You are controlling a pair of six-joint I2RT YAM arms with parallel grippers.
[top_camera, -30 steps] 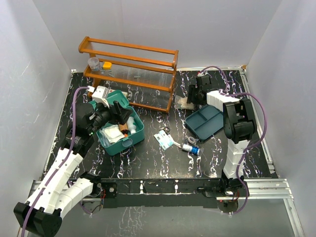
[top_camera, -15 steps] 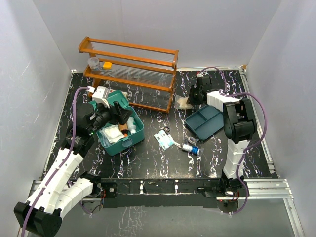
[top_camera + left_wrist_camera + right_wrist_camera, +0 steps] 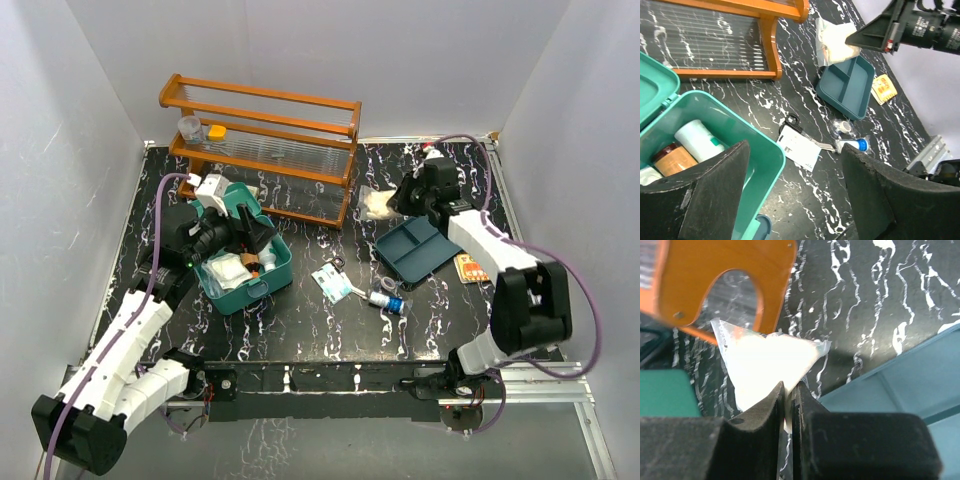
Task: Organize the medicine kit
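At 9 o'clock on the bench [image 3: 300, 335], just at 7 o'clock of the wooden rack [image 3: 262, 140]: the medicine kit [image 3: 243, 270]. Teal-green plastic, rounded corners, lid swung back on its hinge and standing open, small latch on the front wall. Lies with its long axis from 8 o'clock to 2 o'clock in the top view, latch side toward 5 o'clock, open lid toward 11 o'clock. Holds a white bottle [image 3: 699, 141] with a green label beside a brown jar [image 3: 674, 159], plus pale packets hard to make out. Partly covered from above by the left pincer [image 3: 250, 232], hanging over the far part of the box with jaws spread wide and nothing between them. Cut off in the left wrist view at the left and bottom edges, the lid only a corner there.

Toward 2 o'clock, the right pincer [image 3: 790, 388] clamped on the edge of a clear pouch [image 3: 765, 357] of white material, between the rack's foot and a dark teal tray [image 3: 415, 247]. Cannot tell whether the pouch touches the bench. Loose between kit and tray: a white card [image 3: 332, 282] and a blue-capped tube [image 3: 387, 299]. At 4 o'clock of the tray, an orange packet [image 3: 470, 268], print too small to read.
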